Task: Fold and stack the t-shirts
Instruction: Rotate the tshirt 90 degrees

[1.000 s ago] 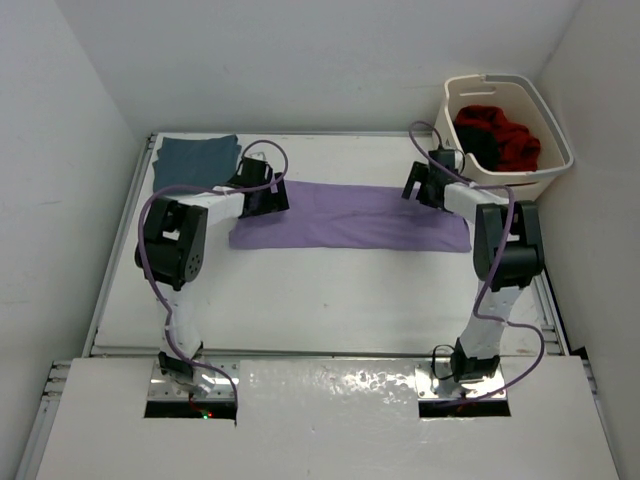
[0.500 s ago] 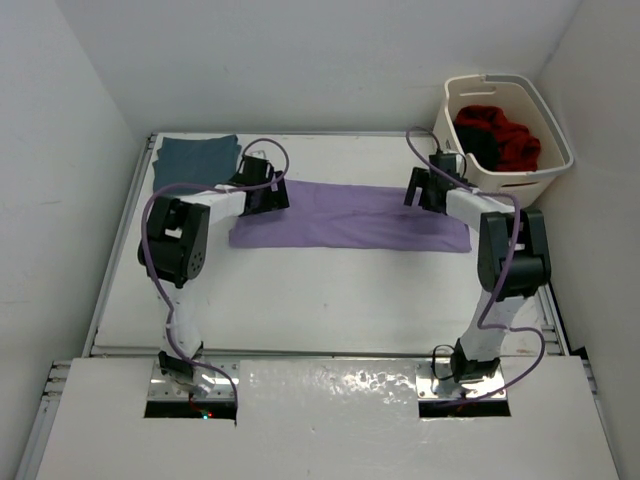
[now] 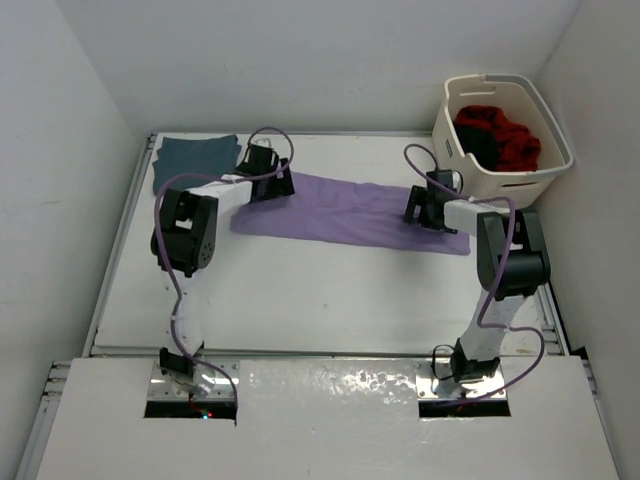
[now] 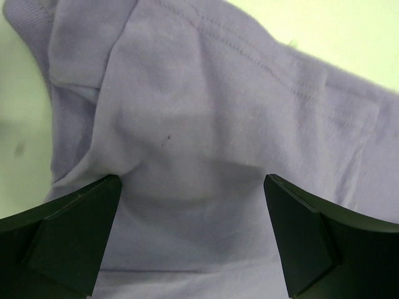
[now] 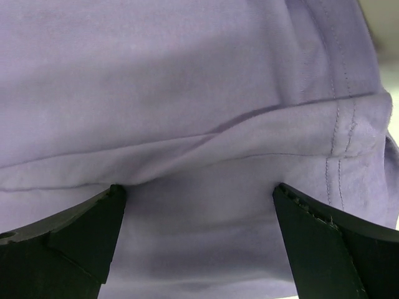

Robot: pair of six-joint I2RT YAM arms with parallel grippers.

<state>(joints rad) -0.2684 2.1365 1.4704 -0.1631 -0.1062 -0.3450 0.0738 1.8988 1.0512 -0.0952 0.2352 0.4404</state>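
While the cream basket (image 3: 510, 185) at two o'clock holds the red shirt (image 3: 512, 140) and black shirt (image 3: 478, 147), the lavender shirt (image 3: 350, 210) lies spread mid-table, the teal shirt (image 3: 193, 160) at ten o'clock. Left gripper (image 4: 193, 187) and right gripper (image 5: 199, 193) sit over the lavender ends, jaws wide apart, gripping nothing.

The white worktop (image 3: 320, 290) carries a lavender t-shirt (image 3: 350, 210), which lies flat as a long strip across its far half, slightly slanted. A folded teal-blue t-shirt (image 3: 195, 160) lies in the far left corner. A cream laundry basket (image 3: 500, 185) stands at the far right corner.
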